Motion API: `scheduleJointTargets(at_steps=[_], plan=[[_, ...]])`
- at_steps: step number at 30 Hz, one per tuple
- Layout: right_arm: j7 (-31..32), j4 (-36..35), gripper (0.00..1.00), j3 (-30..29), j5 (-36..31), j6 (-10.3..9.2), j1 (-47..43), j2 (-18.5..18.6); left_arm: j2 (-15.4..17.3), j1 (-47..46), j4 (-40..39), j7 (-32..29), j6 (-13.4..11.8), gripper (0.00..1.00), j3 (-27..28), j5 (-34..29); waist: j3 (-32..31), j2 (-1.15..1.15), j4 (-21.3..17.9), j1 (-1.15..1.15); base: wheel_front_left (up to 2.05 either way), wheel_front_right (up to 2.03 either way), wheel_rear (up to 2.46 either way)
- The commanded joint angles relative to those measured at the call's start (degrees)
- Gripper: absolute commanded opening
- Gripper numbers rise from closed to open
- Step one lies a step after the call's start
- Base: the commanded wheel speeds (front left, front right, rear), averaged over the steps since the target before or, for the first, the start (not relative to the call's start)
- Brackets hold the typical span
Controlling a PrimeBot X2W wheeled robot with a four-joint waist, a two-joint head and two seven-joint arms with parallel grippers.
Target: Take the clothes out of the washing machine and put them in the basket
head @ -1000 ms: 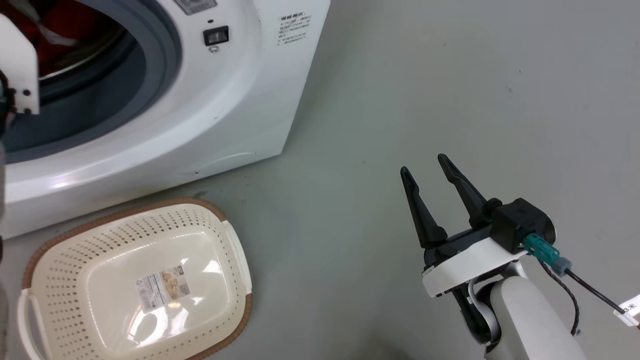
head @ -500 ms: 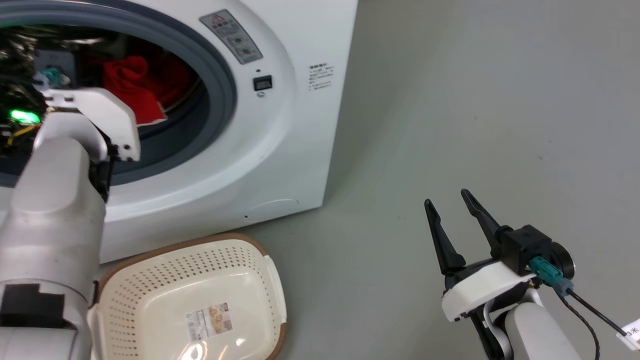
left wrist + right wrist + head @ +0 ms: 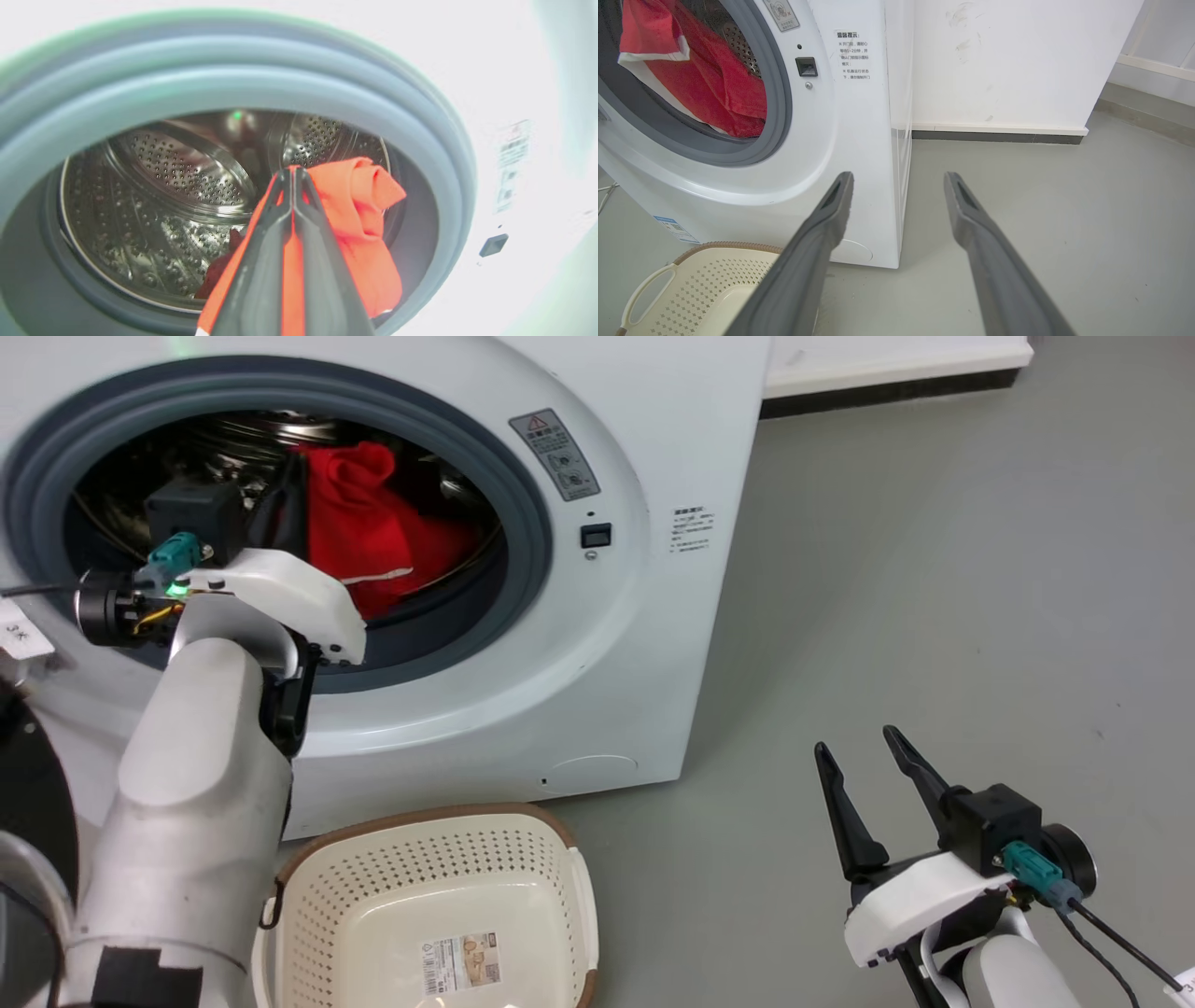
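I have the washer on the grey floor, with the basket just in front, below the porthole. My left arm reaches in past the grey seal. The left gripper is pinched tight on the red clothes in the drum. The right gripper hovers off to the side, fingers spread, holding nothing.

The floor is grey and smooth. The big white washing machine stands on it, with a white wall behind. The cream basket sits on the floor too, just in front of the machine. I cannot tell if they touch.
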State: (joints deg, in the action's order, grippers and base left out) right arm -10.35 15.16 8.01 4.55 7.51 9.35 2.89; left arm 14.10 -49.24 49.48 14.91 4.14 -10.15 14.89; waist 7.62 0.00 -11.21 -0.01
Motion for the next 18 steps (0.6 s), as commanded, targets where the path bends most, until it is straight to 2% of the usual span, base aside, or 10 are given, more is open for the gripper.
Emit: scheduleJointTargets(at_steps=[1,9,18], plan=[[0.3,-0.5,1.00,-0.2,-0.2,-0.04,-0.9,0.0,-0.3,2.0,-3.3,0.4,0.3,0.00,0.4,0.2,-0.8,0.00,1.2,0.01,0.00,0.00,0.00],[1.7,-1.9,1.00,-0.4,-0.9,-0.04,-1.8,0.0,-2.0,11.5,-25.0,0.3,-0.4,0.00,0.4,-0.8,-1.6,0.00,4.2,0.01,0.00,0.00,0.00],[2.5,-2.7,1.00,-0.7,-1.2,-0.04,-3.0,0.0,-2.7,21.9,-48.9,-1.1,-2.8,0.00,-0.4,-0.8,-2.5,0.00,6.4,0.01,0.00,0.00,0.00]])
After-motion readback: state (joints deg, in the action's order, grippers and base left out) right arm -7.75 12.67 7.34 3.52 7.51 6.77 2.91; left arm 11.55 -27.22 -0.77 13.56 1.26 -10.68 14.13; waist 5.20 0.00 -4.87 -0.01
